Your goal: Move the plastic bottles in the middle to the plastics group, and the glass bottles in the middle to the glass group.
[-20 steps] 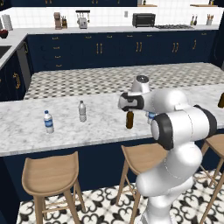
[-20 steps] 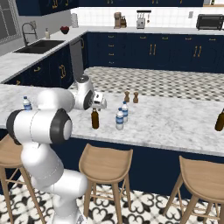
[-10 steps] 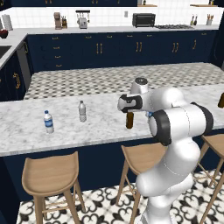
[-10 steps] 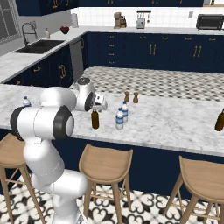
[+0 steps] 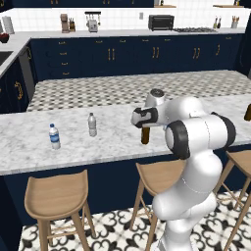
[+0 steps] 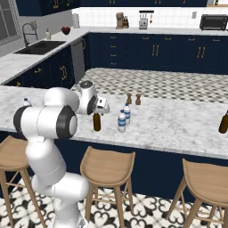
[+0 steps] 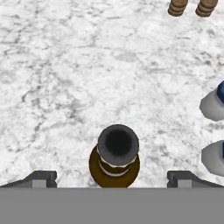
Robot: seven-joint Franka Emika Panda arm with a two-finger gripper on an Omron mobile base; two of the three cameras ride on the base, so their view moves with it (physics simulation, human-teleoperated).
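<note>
A slim dark-brown glass bottle (image 7: 117, 159) stands upright on the marble island, seen from straight above its neck. My gripper (image 7: 113, 178) hangs right over it, open, its fingertips (image 7: 40, 177) wide apart on either side and not touching it. The same brown bottle (image 5: 145, 136) (image 6: 96, 122) stands under the gripper (image 5: 143, 125) (image 6: 99, 111) in the base views. Two blue-labelled water bottles (image 6: 121, 121) (image 6: 127, 113) stand just right of it. The plastics group, a blue-labelled bottle (image 5: 54, 136) and a plain greyish one (image 5: 91, 124), is far left. Another brown bottle (image 6: 224, 123) stands far right.
Two small brown shakers (image 6: 129, 98) (image 6: 138, 99) stand behind the water bottles. Wooden stools (image 6: 108, 165) line the island's (image 6: 178, 129) near edge. A back counter carries a toaster oven (image 5: 161, 21) and small appliances.
The hand has sunk a little toward the brown bottle's neck and the elbow has shifted. No bottle has moved.
</note>
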